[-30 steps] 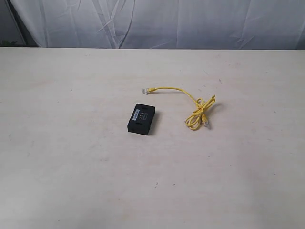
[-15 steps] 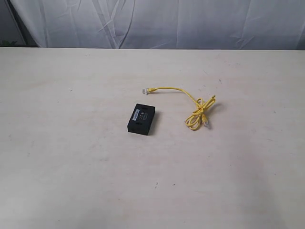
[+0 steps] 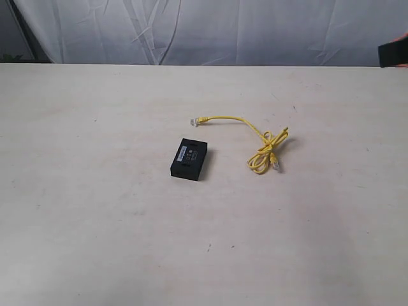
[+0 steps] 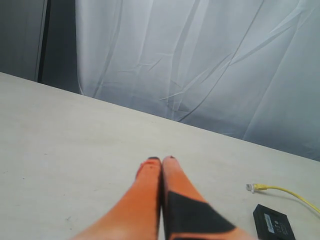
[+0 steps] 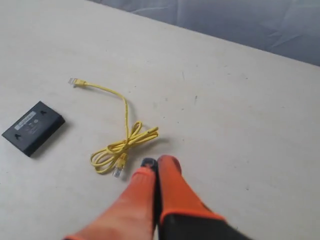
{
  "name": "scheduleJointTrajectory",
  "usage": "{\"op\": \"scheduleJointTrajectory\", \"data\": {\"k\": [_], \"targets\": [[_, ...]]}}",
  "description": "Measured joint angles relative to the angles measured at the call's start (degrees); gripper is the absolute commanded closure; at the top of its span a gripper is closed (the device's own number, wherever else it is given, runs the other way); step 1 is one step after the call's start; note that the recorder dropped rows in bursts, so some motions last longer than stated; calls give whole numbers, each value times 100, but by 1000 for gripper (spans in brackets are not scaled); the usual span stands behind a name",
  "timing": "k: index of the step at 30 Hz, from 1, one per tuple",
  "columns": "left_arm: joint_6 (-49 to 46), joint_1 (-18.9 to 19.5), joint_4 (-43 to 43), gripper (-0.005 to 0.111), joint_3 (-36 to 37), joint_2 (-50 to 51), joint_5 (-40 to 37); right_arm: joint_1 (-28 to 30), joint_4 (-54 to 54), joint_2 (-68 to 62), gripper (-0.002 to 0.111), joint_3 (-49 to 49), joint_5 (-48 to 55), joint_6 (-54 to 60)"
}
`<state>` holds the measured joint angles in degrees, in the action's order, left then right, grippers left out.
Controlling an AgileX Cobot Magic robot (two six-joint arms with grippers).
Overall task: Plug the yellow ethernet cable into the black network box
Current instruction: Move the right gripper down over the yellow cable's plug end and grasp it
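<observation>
The yellow ethernet cable [image 5: 123, 145] lies just ahead of my right gripper [image 5: 154, 161] (pinched closed), running toward the desk's left edge.

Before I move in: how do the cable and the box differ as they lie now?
The cable is thin and bright yellow; the box is flat and black. The cable sprawls, partly tied in a looped bundle with one end stretched toward the box; the box is compact, label up. In the exterior view the cable lies right of the box. Both rest on the table, apart, nothing plugged in.
</observation>
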<state>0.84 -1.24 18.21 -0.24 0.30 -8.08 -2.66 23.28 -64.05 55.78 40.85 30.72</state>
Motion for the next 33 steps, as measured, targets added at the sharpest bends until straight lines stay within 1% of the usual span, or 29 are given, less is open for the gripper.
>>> {"op": "scheduleJointTrajectory", "data": {"k": [5,13,16,20,27,33], "targets": [[0,0,0,107,0,0,0,-72,205,-1066,108,613,292,267],[0,0,-11,107,0,0,0,-652,-148,-2594,108,1903,617,421],[0,0,-50,107,0,0,0,-871,-225,-3554,108,2798,943,579],[0,0,-59,107,0,0,0,-1106,-341,-4529,108,3670,1372,930],[0,0,-59,107,0,0,0,-1522,-353,-5768,108,5231,1838,1208],[0,0,-59,107,0,0,-10,-1926,-363,-6624,108,6067,2170,1988]]}}
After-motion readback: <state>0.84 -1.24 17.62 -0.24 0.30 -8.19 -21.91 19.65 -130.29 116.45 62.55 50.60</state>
